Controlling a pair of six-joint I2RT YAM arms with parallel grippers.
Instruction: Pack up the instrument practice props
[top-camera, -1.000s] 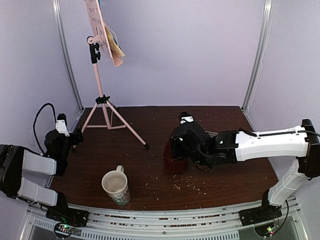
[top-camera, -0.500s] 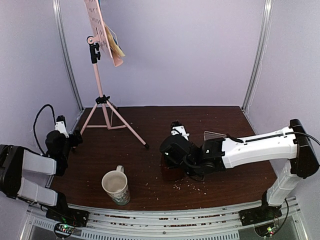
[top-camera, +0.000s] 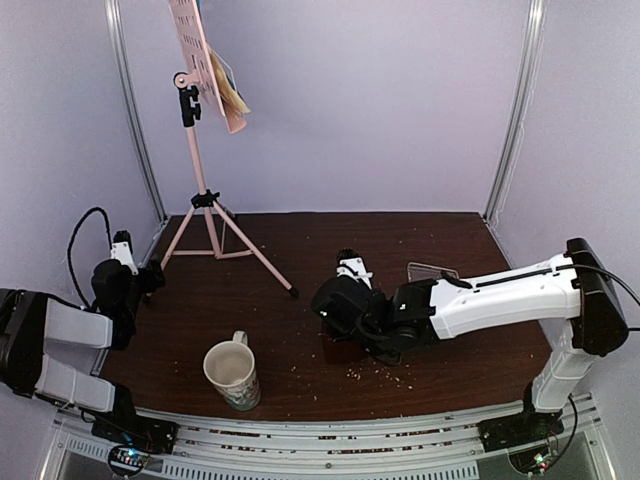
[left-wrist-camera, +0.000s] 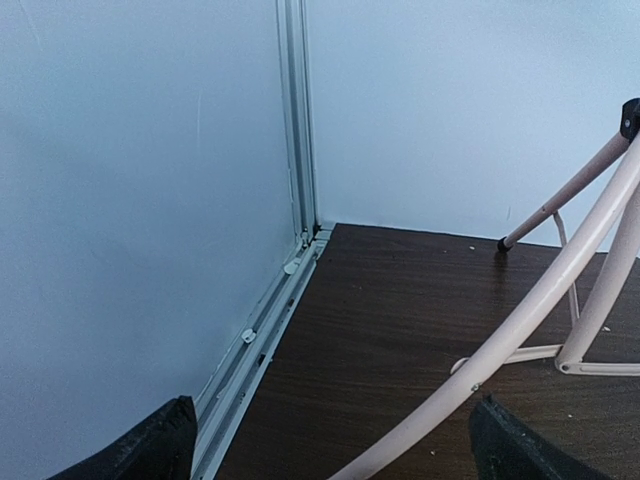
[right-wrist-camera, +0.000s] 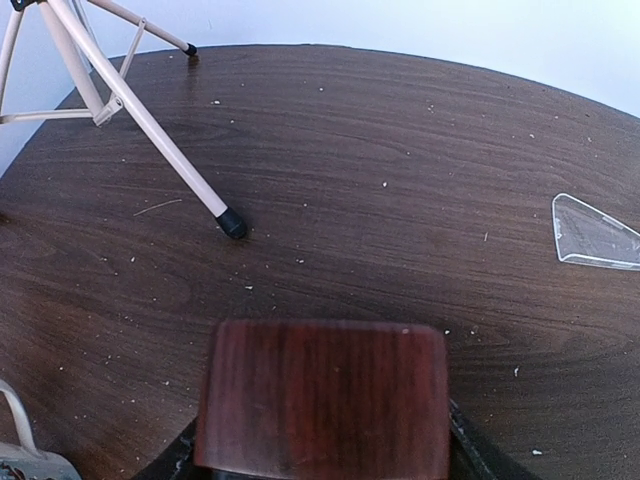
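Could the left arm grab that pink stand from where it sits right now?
Probably yes. The left arm has its jaws open and empty, and a leg of the stand runs just ahead of them, with only table showing between. The mug sits off to one side, out of the way.

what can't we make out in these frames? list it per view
- Top view: the music stand has its desk cut off by the top edge. The sheets are seen edge-on, so the print is unreadable.
- Top view: the metronome is mostly hidden under the right arm. The clear cover is partly behind it.
- Right wrist: the metronome's lower part is cut off by the bottom edge. The mug is only a corner sliver.
- Left wrist: only the stand's legs show.
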